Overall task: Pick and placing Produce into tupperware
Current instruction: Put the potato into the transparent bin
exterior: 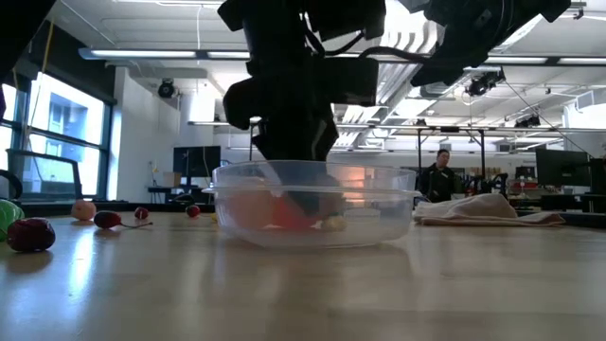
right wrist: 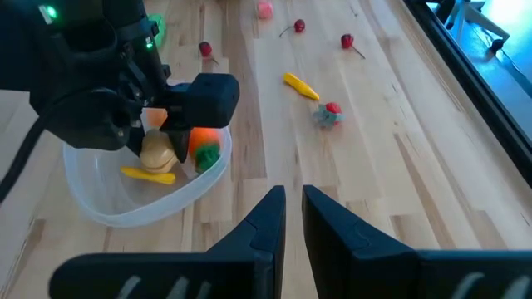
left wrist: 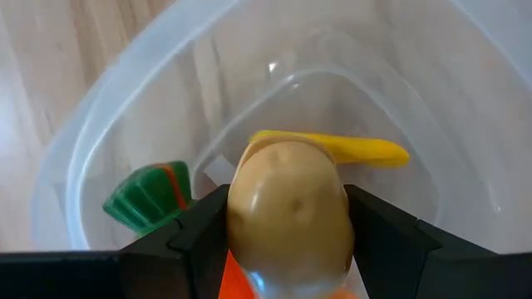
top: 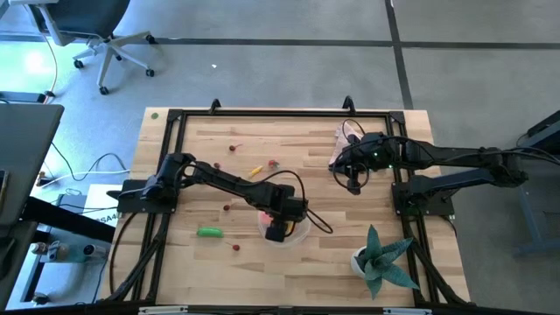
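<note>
left gripper (left wrist: 287,241) clamped on the tan ball (left wrist: 288,212), hanging over the clear tub (left wrist: 108,141) near the table's front middle; carrot (right wrist: 202,139) and a yellow stick (left wrist: 353,148) already lie in the tub; risk: the round ball bounces or rolls out over the shallow wall if let go high; stick's long axis lies flat along the tub floor; ball has no clear axis; right gripper (right wrist: 288,218) nearly shut, empty, waiting by the pink cloth (top: 341,140).

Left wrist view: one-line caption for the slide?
Left gripper holds a tan ball over the tupperware, above a yellow stick and carrot.
</note>
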Robot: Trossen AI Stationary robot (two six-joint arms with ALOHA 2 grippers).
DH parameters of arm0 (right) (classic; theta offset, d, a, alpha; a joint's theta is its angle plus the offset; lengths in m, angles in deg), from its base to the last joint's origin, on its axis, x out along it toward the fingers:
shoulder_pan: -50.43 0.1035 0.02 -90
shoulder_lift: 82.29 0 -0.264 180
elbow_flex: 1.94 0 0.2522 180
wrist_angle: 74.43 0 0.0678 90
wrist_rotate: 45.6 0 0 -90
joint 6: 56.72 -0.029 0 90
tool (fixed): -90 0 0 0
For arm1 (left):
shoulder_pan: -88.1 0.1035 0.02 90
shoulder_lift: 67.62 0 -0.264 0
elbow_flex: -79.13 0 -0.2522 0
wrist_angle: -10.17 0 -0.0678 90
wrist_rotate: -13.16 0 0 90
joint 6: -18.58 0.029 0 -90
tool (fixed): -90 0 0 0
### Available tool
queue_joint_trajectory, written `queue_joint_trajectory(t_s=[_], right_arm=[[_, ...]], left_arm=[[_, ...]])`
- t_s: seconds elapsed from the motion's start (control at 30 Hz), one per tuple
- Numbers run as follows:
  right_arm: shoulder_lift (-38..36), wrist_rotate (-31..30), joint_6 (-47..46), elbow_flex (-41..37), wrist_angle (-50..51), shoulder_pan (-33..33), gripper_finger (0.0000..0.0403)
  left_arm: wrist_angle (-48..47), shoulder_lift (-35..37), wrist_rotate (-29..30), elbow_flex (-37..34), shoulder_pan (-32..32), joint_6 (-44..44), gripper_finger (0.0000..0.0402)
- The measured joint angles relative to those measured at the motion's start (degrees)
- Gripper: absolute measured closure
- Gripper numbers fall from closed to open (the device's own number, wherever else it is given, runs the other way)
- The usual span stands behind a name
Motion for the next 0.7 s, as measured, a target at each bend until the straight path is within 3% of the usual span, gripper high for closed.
queue_joint_trajectory(t_s=[0.2,0.5,0.7], right_arm=[[0.0,0.0,0.0,0.0,0.02,0.0,0.0371],[0.0,0.0,0.0,0.0,0.0,0.01,0.0371],[0.0,0.02,0.01,0.0,0.01,0.0,0.0371]], left_arm=[[0.06,0.04,0.01,0.02,0.0,-0.12,0.0197],[-0.53,0.04,0.03,0.02,0.0,-0.47,0.015],[-0.53,0.04,0.03,0.02,-0.04,-0.47,0.0154]])
